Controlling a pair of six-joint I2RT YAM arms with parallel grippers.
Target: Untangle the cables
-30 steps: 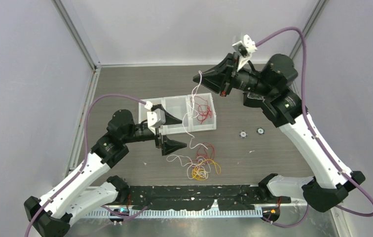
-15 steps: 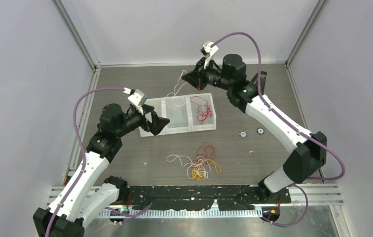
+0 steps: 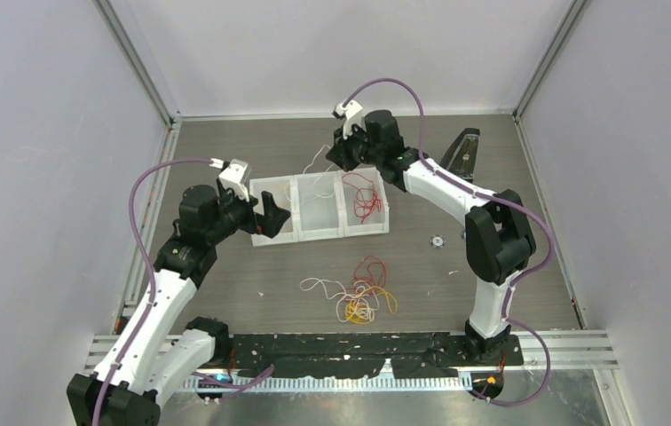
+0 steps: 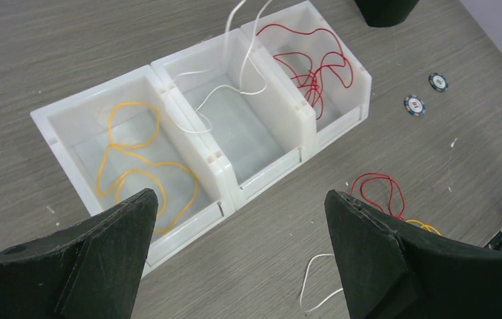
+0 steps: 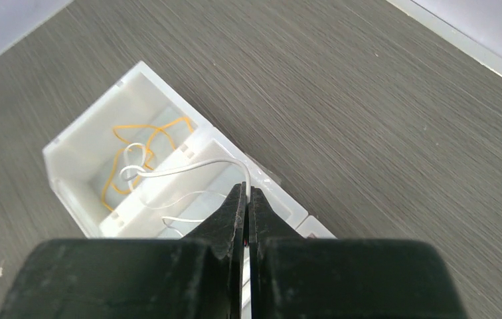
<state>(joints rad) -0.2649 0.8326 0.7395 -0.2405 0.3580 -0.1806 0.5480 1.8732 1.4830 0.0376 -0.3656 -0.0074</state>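
A tangle of red, white and yellow-orange cables [image 3: 363, 293] lies on the table in front of a white three-compartment tray [image 3: 319, 232]. My right gripper [image 3: 335, 156] hangs over the tray's far side. It is shut on a white cable [image 5: 182, 166] that droops into the middle compartment [image 4: 228, 100]. A yellow cable [image 4: 135, 159] lies in the left compartment and red cables [image 4: 315, 66] in the right one. My left gripper [image 4: 238, 196] is open and empty, above the table by the tray's left front [image 3: 274, 217].
Two small round chips [image 4: 414, 105] lie right of the tray; one shows in the top view [image 3: 437, 240]. A black wedge-shaped object [image 3: 462, 153] stands at the back right. A black strip [image 3: 359, 346] runs along the near edge. Walls enclose three sides.
My right gripper has swung left and down to the tray's far side, the white cable now drooping into the middle compartment. My left gripper has drawn back from the tangle toward the tray's left end.
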